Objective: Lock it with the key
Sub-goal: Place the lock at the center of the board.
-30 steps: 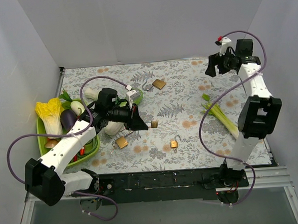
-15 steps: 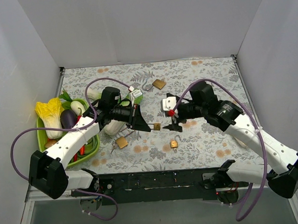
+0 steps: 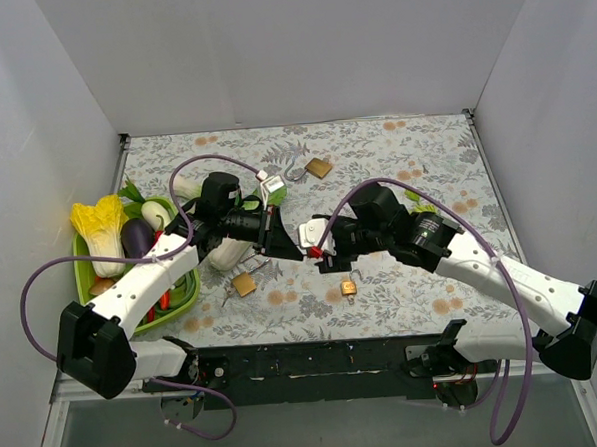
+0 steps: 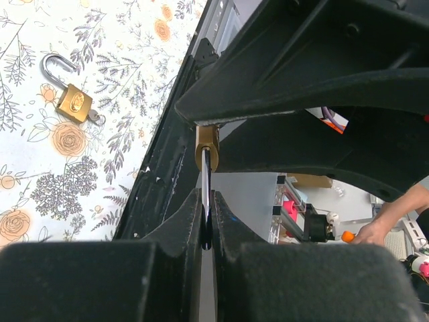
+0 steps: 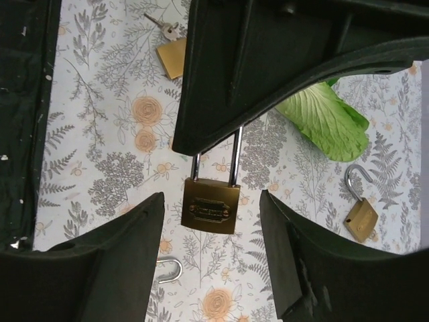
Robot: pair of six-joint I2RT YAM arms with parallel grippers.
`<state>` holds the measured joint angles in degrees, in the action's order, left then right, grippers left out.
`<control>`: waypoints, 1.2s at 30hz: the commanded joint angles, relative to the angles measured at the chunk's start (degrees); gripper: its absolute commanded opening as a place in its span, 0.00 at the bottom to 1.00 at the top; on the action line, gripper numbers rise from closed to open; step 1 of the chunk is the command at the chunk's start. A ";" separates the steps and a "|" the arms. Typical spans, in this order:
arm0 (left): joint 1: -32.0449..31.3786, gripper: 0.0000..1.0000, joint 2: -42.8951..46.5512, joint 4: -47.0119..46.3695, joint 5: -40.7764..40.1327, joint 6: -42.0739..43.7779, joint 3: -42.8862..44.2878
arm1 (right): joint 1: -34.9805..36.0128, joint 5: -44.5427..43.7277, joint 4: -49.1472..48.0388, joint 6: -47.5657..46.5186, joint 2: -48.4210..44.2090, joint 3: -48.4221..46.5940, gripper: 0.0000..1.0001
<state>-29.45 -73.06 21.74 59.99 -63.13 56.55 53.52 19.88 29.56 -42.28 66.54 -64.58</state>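
My left gripper [image 3: 292, 250] is shut on the steel shackle of a brass padlock [image 3: 309, 249] and holds it above the table's middle. In the left wrist view the fingers [image 4: 181, 235] pinch the thin shackle, and the padlock body [image 4: 206, 142] sits just beyond them. My right gripper [image 3: 326, 254] is open, with a jaw on each side of that padlock [image 5: 211, 205] without touching it. A small key [image 5: 163, 27] lies on the cloth beside another brass padlock [image 5: 173, 58].
Loose padlocks lie on the flowered cloth: one at the back [image 3: 319, 167], one with keys [image 3: 245, 283], one open [image 3: 348, 286]. A green basket [image 3: 82, 278] of vegetables stands at the left. A white radish [image 3: 227, 252] lies under my left arm.
My right arm has swung from the far right corner to the middle, and its open jaws now flank the held padlock. My left gripper has stayed almost still.
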 commanded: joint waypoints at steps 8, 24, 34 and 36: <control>0.27 0.00 2.48 -2.05 0.66 -1.11 -0.74 | 0.89 -5.20 -4.78 0.88 0.34 0.06 0.30; 16.08 0.98 5.38 -5.48 -2.06 -3.31 1.27 | -24.40 -2.29 -1.79 14.49 11.49 -7.93 0.01; 19.26 0.98 4.77 -3.89 -17.71 -5.33 6.20 | -47.26 -11.44 1.64 29.96 37.68 -26.02 0.01; 19.26 0.98 4.85 -5.38 -16.49 -5.95 5.50 | -48.68 -12.31 1.64 30.68 42.16 -29.72 0.01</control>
<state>-10.55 -69.63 18.48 45.43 -67.20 62.06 8.38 10.52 30.04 -18.04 103.61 -86.63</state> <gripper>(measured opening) 0.981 0.359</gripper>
